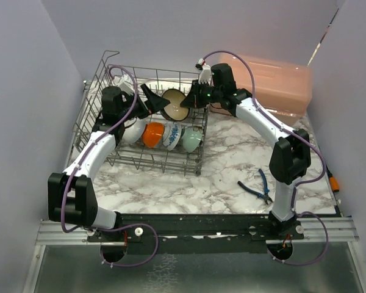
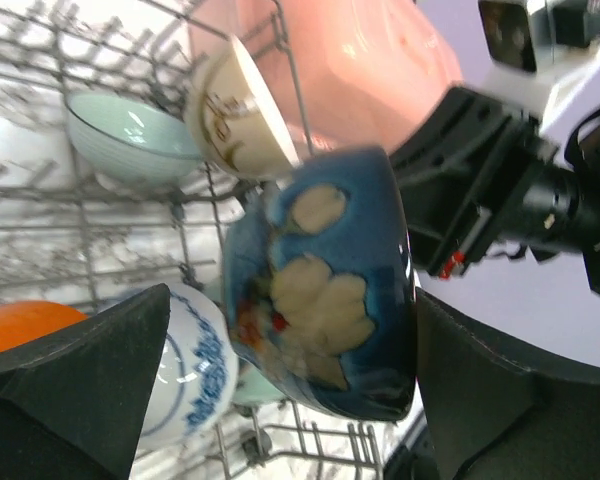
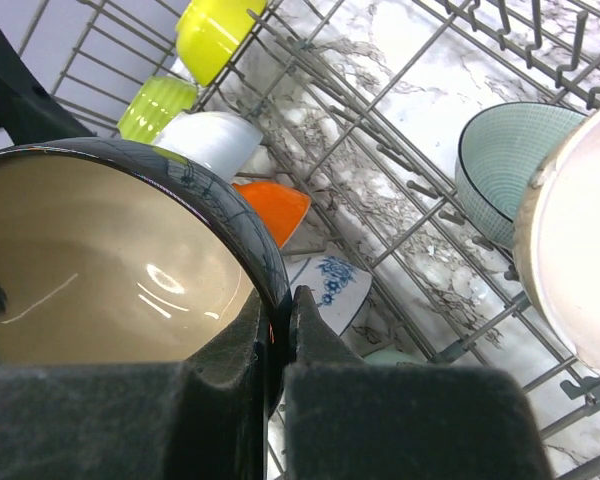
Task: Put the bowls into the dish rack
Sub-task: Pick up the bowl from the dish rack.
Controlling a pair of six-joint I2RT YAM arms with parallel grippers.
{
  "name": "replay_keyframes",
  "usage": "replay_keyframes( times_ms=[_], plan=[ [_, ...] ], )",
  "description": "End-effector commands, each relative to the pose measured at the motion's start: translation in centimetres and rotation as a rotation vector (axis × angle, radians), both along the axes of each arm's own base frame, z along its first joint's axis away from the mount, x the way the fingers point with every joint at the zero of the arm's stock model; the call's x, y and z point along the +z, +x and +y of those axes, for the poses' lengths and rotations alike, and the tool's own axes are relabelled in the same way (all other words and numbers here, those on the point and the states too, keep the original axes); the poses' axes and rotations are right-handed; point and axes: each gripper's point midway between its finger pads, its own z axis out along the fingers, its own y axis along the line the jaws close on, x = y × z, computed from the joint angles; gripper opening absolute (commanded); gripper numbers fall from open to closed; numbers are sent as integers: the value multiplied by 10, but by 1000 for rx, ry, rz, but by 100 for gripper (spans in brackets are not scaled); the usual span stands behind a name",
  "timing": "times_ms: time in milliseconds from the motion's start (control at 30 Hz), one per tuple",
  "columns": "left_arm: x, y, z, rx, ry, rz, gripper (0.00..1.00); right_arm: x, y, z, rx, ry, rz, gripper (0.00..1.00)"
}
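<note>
I've got the dish rack (image 1: 155, 163) loaded with a front row standing on edge: white bowl (image 1: 134, 131), orange bowl (image 1: 152, 134), blue-patterned bowl (image 1: 172, 135), pale teal bowl (image 1: 192, 139). A beige bowl (image 2: 235, 110) leans beside the teal one. Past the white one sit a lime bowl (image 3: 155, 105) and a yellow bowl (image 3: 215, 35).

The dark blue bowl (image 1: 174, 105) is tipped on its side over the rack's far right part. It's glossy, with cream flowers outside and beige inside. My right gripper (image 3: 277, 330) is pinched tight on its rim. My left gripper (image 2: 292, 295) has its jaws spread wide either side of it.
</note>
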Motion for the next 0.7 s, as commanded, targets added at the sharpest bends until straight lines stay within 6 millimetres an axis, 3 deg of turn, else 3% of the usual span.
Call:
replay_keyframes(
  times_ms=[0,367,467,567,667],
  plan=[
    [4,-29,-30,-93,-49,7,99,66,-15,11,81,138,-123,0],
    [9,-28,-50,-126,-112,-8,99,79,-26,15,143,176,-136,0],
    [19,-25,-56,-137,-141,-50,93,77,-27,15,147,176,-129,0],
    [20,-23,-62,-166,-156,-42,81,74,-25,16,136,176,-129,0],
    [15,-21,-69,-216,-164,-19,43,70,-18,15,111,166,-135,0]
  ],
)
